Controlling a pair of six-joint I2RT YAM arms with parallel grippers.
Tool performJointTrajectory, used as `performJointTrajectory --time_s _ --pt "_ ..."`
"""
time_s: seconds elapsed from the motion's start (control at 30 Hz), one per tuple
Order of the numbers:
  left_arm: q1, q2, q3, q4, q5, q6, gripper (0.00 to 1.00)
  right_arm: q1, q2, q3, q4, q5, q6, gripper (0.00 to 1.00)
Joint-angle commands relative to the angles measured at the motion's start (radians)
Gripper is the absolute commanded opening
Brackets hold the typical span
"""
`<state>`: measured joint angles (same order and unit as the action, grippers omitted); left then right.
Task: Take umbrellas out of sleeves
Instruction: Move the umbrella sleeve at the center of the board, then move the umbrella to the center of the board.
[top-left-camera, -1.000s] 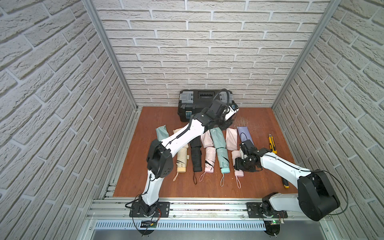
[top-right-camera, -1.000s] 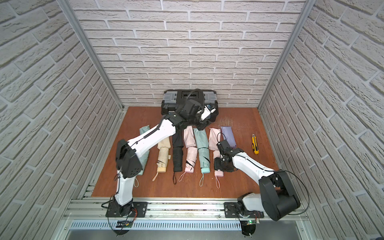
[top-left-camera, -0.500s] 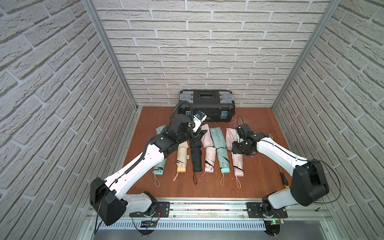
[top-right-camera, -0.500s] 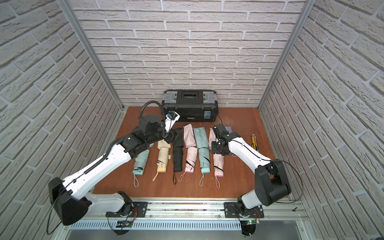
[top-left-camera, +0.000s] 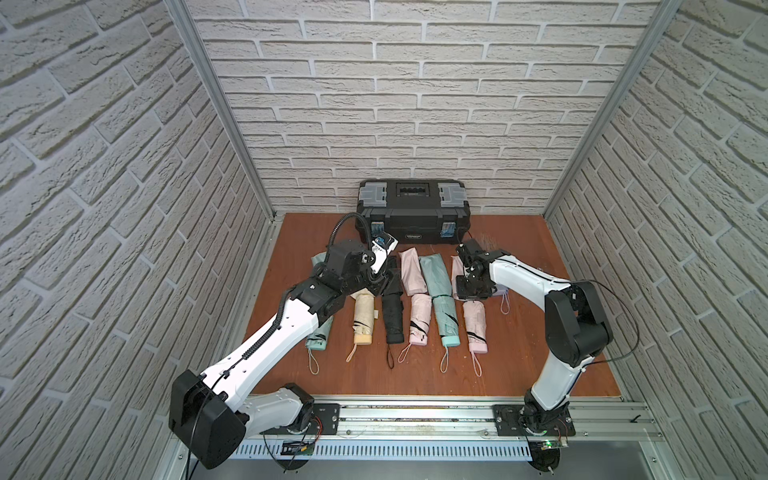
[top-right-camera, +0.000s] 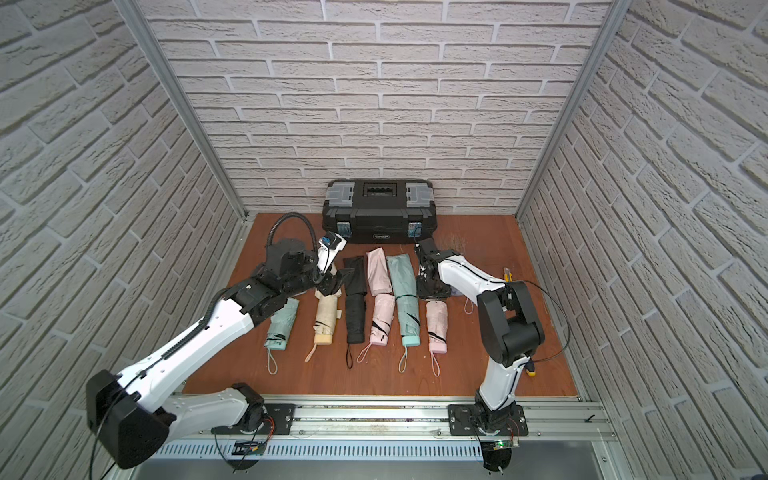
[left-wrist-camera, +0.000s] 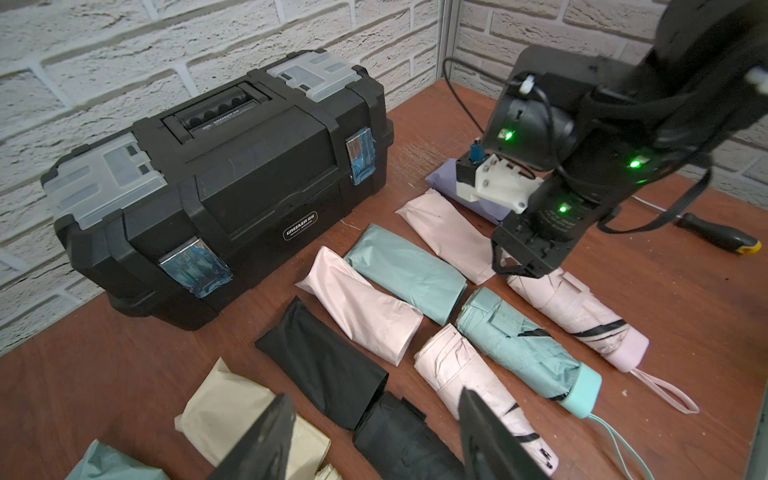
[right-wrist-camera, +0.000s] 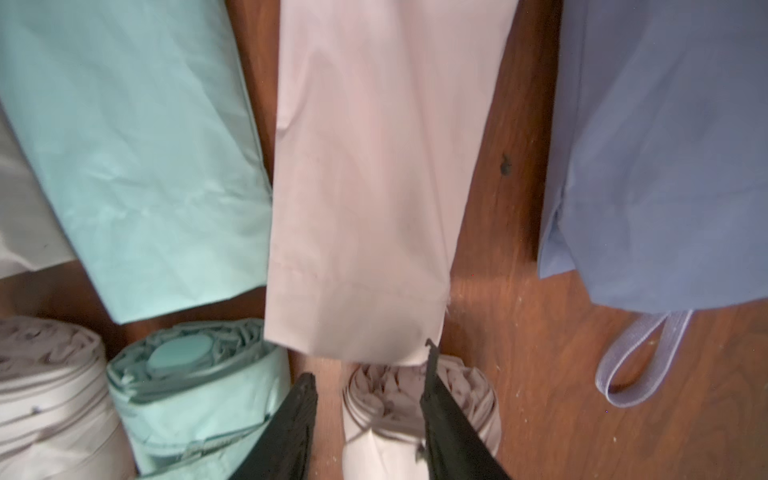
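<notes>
The right end effector sits over the far end of the rightmost pink umbrella. Its fingers are part-way apart and clamped on nothing, with one fingertip at the open edge of the pink sleeve. Beside that lies the lavender sleeve, plump, with a wrist loop poking out. The left end effector hangs open above the black umbrella and the cream sleeve. In both top views six bare umbrellas lie in a row on the table, their sleeves behind them toward the toolbox.
</notes>
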<state>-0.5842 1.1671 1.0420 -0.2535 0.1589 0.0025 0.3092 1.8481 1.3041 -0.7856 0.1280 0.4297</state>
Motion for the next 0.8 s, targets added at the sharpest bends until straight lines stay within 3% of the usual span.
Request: performJointTrajectory --time_s 0.0,0.33,0.6,0.77 --pt "0.02 -0.035 -0.011 0.062 0.037 -0.01 0.65 -0.011 0.033 0.054 -0.036 0.065 -0.004 0.44" --pt "0.048 -0.02 -0.011 0.072 0.083 -0.039 0.64 -0.03 0.058 0.111 -0.065 0.089 -0.018 0.44" --pt "0.053 0.011 -0.007 0.077 0.124 -0.05 0.64 -0.054 -0.072 0.031 -0.064 0.072 -0.01 0.46" --pt "0.052 0.013 -0.011 0.087 0.128 -0.057 0.64 -0.062 -0.197 -0.111 -0.051 0.028 0.003 0.47"
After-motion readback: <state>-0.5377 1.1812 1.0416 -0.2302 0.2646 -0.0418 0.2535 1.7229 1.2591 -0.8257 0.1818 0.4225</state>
